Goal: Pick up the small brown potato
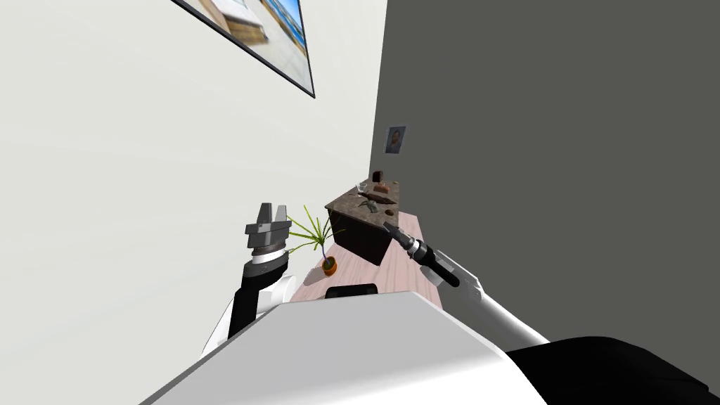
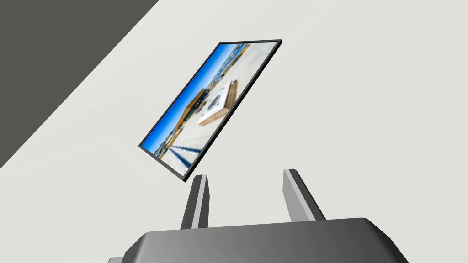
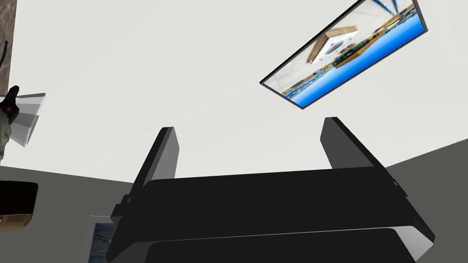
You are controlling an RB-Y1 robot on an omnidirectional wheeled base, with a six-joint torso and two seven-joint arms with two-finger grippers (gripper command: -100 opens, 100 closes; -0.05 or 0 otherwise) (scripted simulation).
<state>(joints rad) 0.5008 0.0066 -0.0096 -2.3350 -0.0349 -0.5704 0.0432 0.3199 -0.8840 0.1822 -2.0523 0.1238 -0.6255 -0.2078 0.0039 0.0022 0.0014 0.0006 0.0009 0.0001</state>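
On the mottled stone top of the dark cabinet (image 1: 362,242), close to its near corner on the grey-wall side, you have a small brown lump that reads as the potato (image 1: 389,211). It is too small to make out any better. It lies free on the top, with nothing gripping it.

Your right gripper (image 1: 388,225) sits at that same near corner, just short of the potato, with the arm reaching in low from the right. In the right wrist view the right gripper (image 3: 249,125) has its fingers spread wide with nothing between them.

Further back on the top you can see an orange-brown block (image 1: 382,188), a clear glass (image 1: 361,186) and, at the far edge, a dark mug (image 1: 377,174).

Your left gripper (image 1: 272,207) is raised well away from the cabinet, beside the white wall and above a potted plant (image 1: 328,265) on the floor. In the left wrist view the left gripper (image 2: 246,173) has its fingers apart and empty.
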